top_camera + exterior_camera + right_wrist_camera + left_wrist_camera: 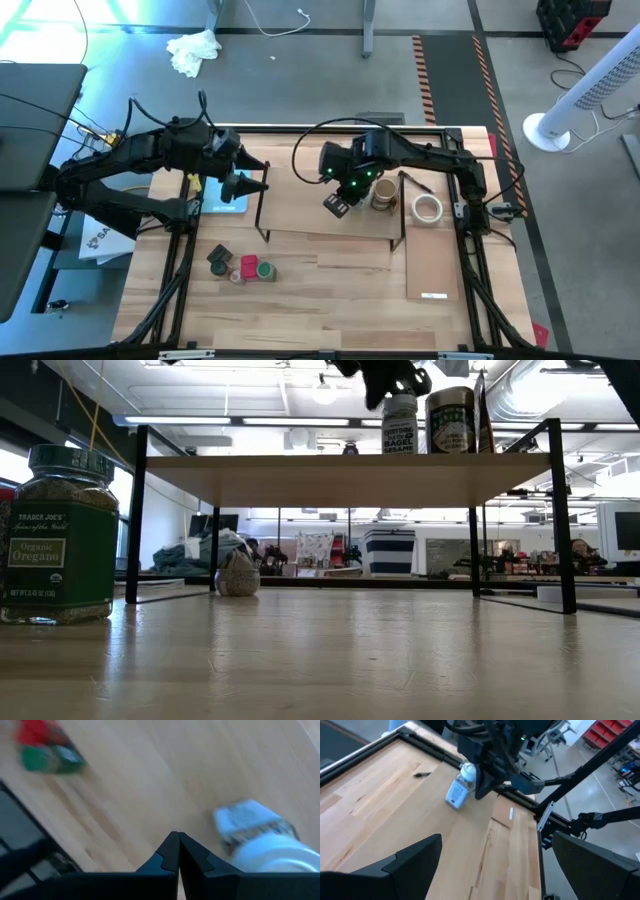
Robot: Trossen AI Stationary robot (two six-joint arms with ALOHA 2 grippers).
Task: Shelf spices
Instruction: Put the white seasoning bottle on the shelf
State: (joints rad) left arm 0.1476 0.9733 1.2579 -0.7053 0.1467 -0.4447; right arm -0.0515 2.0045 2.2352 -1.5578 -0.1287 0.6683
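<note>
The shelf (300,215) stands at mid-table; its plank (340,475) rests on black wire end frames. A white-capped spice jar (457,787) and a tan-topped jar (383,195) stand on the plank. My right gripper (177,842) is shut, pointing steeply down, right beside the white-capped jar (260,845). Over the shelf's left end, my left gripper (245,178) hangs open with nothing between its fingers. More spices sit on the table in front of the shelf's left end: a dark-topped one (218,258), a red one (248,266) and a green one (266,270). My right gripper's shut fingers (482,785) stand close against the side of the white-capped jar near its cap (467,770), coming from above. Whether they touch it, I cannot tell. The jar stands on the shelf's plank.
A white tape ring (428,208) lies right of the shelf, and a loose thin board (435,255) lies in front of it. A light-blue pad (225,198) sits under my left arm. In the low view an oregano jar (60,535) stands close at the left.
</note>
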